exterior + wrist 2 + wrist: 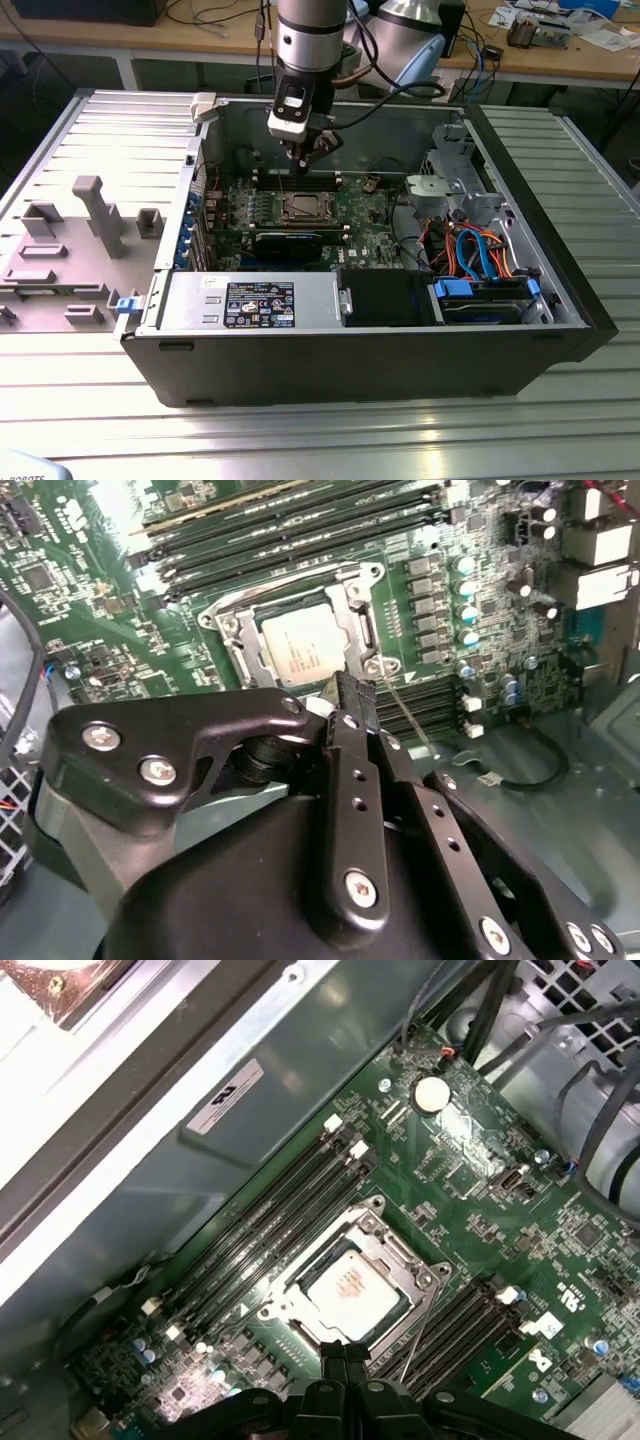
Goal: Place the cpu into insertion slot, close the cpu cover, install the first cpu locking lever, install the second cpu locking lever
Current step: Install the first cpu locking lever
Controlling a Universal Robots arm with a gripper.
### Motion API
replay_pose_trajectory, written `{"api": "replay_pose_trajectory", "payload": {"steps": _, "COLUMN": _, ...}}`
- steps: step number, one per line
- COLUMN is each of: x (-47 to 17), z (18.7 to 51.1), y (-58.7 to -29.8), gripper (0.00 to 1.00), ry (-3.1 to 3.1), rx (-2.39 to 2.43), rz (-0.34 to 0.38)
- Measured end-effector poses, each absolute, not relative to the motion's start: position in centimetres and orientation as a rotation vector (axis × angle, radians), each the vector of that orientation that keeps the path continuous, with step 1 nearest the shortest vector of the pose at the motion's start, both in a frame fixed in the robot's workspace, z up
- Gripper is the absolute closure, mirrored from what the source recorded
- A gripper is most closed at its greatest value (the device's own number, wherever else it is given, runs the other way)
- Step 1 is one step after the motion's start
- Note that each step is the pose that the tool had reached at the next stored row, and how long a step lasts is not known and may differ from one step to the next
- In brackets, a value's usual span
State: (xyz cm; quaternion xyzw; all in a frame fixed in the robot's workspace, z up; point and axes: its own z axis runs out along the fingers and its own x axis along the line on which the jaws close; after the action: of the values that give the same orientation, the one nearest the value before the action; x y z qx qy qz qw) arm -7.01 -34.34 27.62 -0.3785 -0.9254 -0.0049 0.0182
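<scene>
1. Nearest the exterior view's camera: a ribbed metal surface (300, 440) carrying an open computer case (560, 300), with a grey power supply (250, 302) along the case's near wall and a black box beside it.
2. Exterior view's left, outside the case: a grey panel (80, 250) lying flat, bearing raised plastic fittings.
3. Exterior view's right, inside the case: a drive bay with blue and orange cables (475, 250).
4. Mid-case: the green motherboard (365, 215), lying flat.
5. On the motherboard: the insertion slot (300, 1305), flanked by long black memory slots (265, 1225).
6. Within the slot: the cpu (350, 1292), seated flat, its pale top exposed.
7. Over it: the cpu cover (400, 1260), folded down, framing the chip.
8. Beside the socket: a thin wire locking lever (420, 1335), raised at an angle.
9. Above the socket's far edge: the pincer (350, 695), fingers pressed together, holding nothing, tip just beside the cover's corner.
10. Farthest: a wooden bench (560, 45) with clutter.
</scene>
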Motion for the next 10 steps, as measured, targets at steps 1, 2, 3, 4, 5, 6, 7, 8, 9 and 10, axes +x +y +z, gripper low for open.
{"api": "replay_pose_trajectory", "payload": {"steps": 1, "x": -7.15, "z": 27.62, "y": -34.33, "gripper": 0.89, "ry": -2.875, "rx": -1.174, "rz": -0.016}}
{"api": "replay_pose_trajectory", "payload": {"steps": 2, "x": -7.3, "z": 27.62, "y": -34.34, "gripper": 0.89, "ry": -2.88, "rx": -1.163, "rz": -0.016}}
{"api": "replay_pose_trajectory", "payload": {"steps": 3, "x": -7.31, "z": 27.62, "y": -34.34, "gripper": 0.89, "ry": -2.892, "rx": -1.132, "rz": -0.015}}
{"api": "replay_pose_trajectory", "payload": {"steps": 4, "x": -7.31, "z": 27.62, "y": -34.35, "gripper": 0.89, "ry": -2.9, "rx": -1.11, "rz": -0.014}}
{"api": "replay_pose_trajectory", "payload": {"steps": 5, "x": -7.31, "z": 27.62, "y": -34.35, "gripper": 0.89, "ry": -2.913, "rx": -1.078, "rz": -0.013}}
{"api": "replay_pose_trajectory", "payload": {"steps": 6, "x": -7.31, "z": 27.62, "y": -34.35, "gripper": 0.89, "ry": -2.923, "rx": -1.048, "rz": -0.013}}
{"api": "replay_pose_trajectory", "payload": {"steps": 7, "x": -7.31, "z": 27.6, "y": -34.34, "gripper": 0.89, "ry": -2.936, "rx": -1.011, "rz": -0.013}}
{"api": "replay_pose_trajectory", "payload": {"steps": 8, "x": -7.32, "z": 27.61, "y": -34.34, "gripper": 0.89, "ry": -2.943, "rx": -0.998, "rz": -0.013}}
{"api": "replay_pose_trajectory", "payload": {"steps": 9, "x": -7.32, "z": 27.6, "y": -34.34, "gripper": 0.89, "ry": -2.952, "rx": -0.995, "rz": -0.018}}
{"api": "replay_pose_trajectory", "payload": {"steps": 10, "x": -7.35, "z": 27.59, "y": -34.34, "gripper": 0.89, "ry": -2.97, "rx": -0.995, "rz": -0.026}}
